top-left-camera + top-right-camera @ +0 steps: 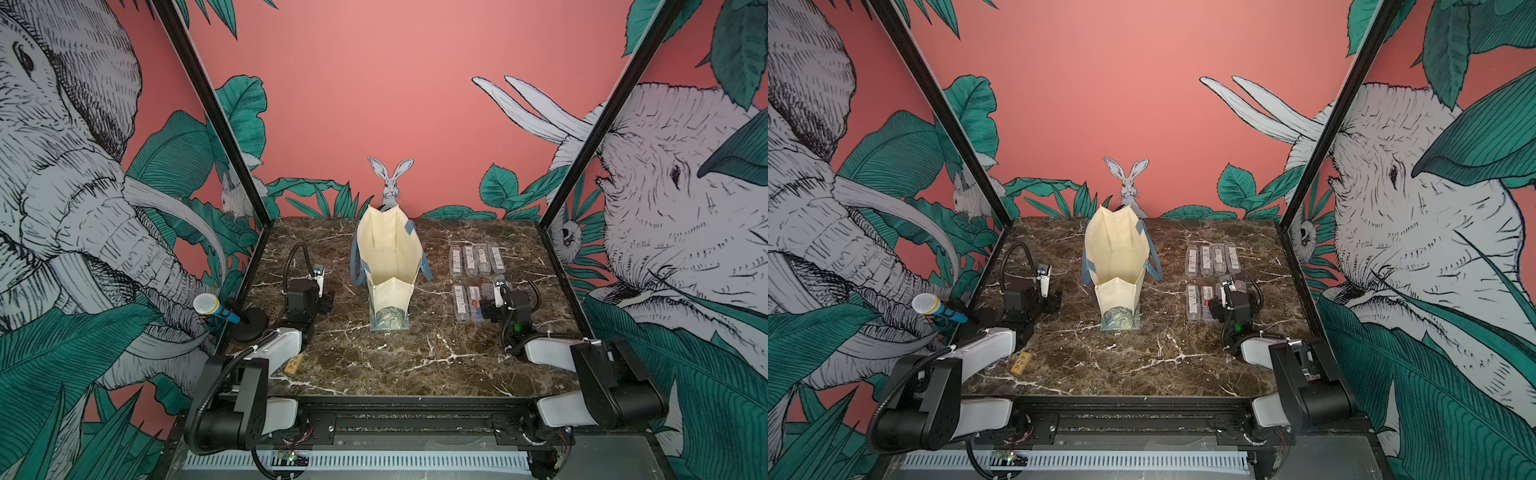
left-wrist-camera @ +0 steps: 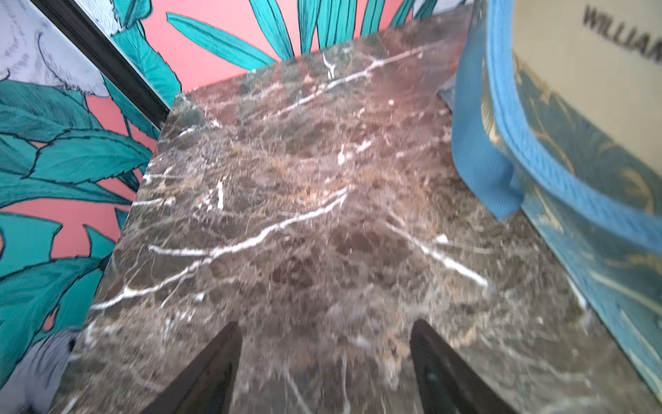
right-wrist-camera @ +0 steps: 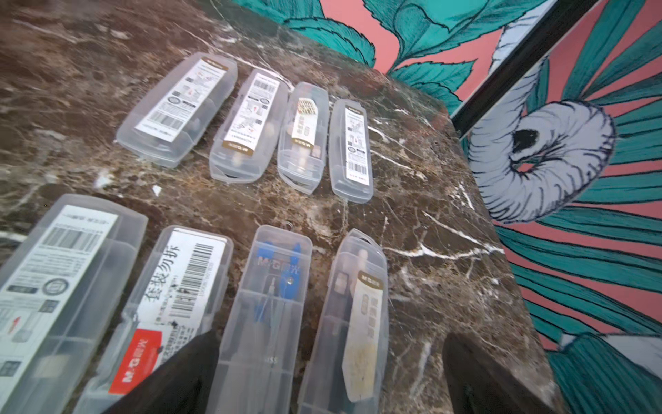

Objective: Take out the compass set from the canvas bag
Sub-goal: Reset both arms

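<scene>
the canvas bag [image 1: 388, 257] stands upright in the middle of the table [image 1: 415, 357] in both top views, with its mouth wide open and its blue handles [image 1: 426, 270] drooping down its sides. to its right, well apart, the compass sets [image 3: 265, 304] lie in clear cases on the marble, in two rows of four. the right claw [image 3: 329, 335] hangs open over the near row and grips nothing. the left claw [image 2: 325, 322] is open too, above bare table just beside the bag.
</scene>
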Controlling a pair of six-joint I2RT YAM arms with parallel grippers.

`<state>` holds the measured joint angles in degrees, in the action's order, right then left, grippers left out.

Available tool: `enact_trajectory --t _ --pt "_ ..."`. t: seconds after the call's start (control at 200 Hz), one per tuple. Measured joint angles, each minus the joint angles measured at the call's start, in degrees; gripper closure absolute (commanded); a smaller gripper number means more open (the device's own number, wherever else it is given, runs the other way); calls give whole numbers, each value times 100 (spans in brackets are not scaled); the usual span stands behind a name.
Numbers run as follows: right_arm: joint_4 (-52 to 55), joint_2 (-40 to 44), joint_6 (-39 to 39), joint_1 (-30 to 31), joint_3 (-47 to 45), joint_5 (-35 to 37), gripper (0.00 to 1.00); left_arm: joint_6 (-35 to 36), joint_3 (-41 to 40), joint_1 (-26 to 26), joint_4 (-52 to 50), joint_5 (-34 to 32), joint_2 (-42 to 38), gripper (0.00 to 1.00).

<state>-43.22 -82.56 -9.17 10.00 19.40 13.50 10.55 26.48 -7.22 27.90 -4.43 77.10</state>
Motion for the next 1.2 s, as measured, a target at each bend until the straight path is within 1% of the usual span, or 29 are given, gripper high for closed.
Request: enact_trajectory --t 0.095,0.185,0.2,0.225,0.26,0.34,0.355,0.455,0.565,0.74,1.2 --pt "-643 -232 184 -380 -136 -407 0 4 -37 44 496 83 387 26" --pt "-1113 -538 299 -573 -199 -623 0 -20 -168 87 1008 74 702 25" --pt "-1145 -586 310 -584 -199 -662 0 -28 -188 96 1075 61 752 20" --pt "-1143 -625 330 -584 -195 -704 0 -52 -221 105 1200 31 828 16" --pt "-1121 -638 365 -599 -179 -782 0 -107 -258 131 1416 -61 979 13" --pt "-1025 -640 450 -651 -39 -968 1 -219 -291 184 1727 -291 1246 1" --pt "-997 -640 457 -669 7 -997 1 -251 -291 195 1735 -308 1268 0" --pt "-977 -640 544 -780 170 -1150 1 -354 -299 258 1882 -455 1294 0" --pt "-964 -640 643 -813 188 -1134 1 -415 -299 289 2028 -549 1290 0" --pt "-807 -640 758 -813 221 -1001 1 -457 -299 289 2074 -575 1290 0" --pt "-549 -640 774 -866 332 -1126 1 -470 -299 289 2131 -590 1290 0"
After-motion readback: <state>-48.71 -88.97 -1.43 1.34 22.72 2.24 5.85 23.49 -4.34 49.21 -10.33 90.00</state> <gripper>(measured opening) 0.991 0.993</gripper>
